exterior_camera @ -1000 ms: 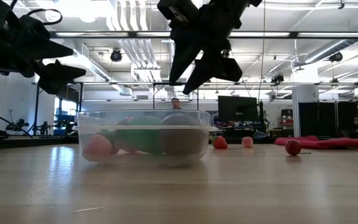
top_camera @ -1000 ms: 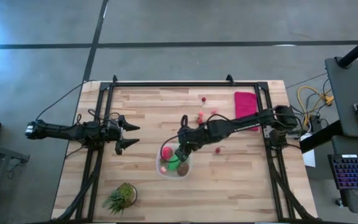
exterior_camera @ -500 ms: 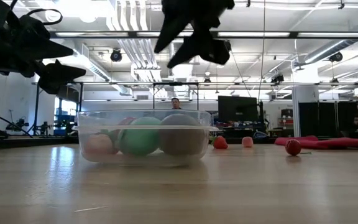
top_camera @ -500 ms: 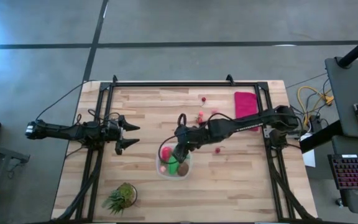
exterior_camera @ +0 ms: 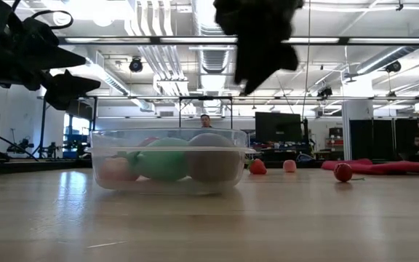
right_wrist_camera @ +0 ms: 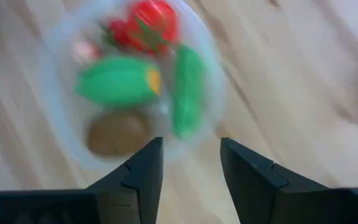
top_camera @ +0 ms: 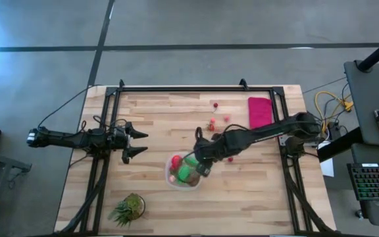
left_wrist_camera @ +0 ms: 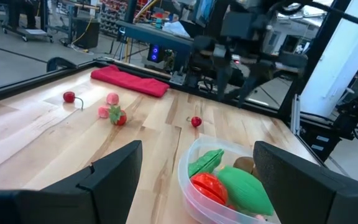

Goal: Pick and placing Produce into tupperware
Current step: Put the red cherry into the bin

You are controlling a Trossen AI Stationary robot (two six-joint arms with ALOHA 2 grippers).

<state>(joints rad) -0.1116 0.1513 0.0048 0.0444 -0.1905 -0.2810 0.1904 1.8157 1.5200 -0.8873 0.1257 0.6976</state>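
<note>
The clear tupperware (top_camera: 183,172) sits at the table's middle, nearer the near edge. Inside it lie a red tomato (right_wrist_camera: 149,23), two green pieces (right_wrist_camera: 114,81) (right_wrist_camera: 188,90), a brown piece (right_wrist_camera: 117,132) and something small and pink (right_wrist_camera: 86,51). Several red berries lie on the wood beyond it, one (top_camera: 229,158) beside the right arm and others (top_camera: 210,124) (top_camera: 214,104) farther off. My right gripper (top_camera: 202,166) (right_wrist_camera: 191,155) hovers open above the tupperware's right rim and holds nothing. My left gripper (top_camera: 139,144) (left_wrist_camera: 196,149) waits open at the table's left side.
A flat red cloth (top_camera: 260,112) lies near the far right corner. A spiky potted plant (top_camera: 129,209) stands at the near left. Bare wood spreads between the left gripper and the tupperware (left_wrist_camera: 229,180). In the low view a person stands far behind the table.
My right gripper, open throughout, has risen above the tupperware and shifted a little toward the table's right edge, turning as it went. The pieces stay in the tupperware.
</note>
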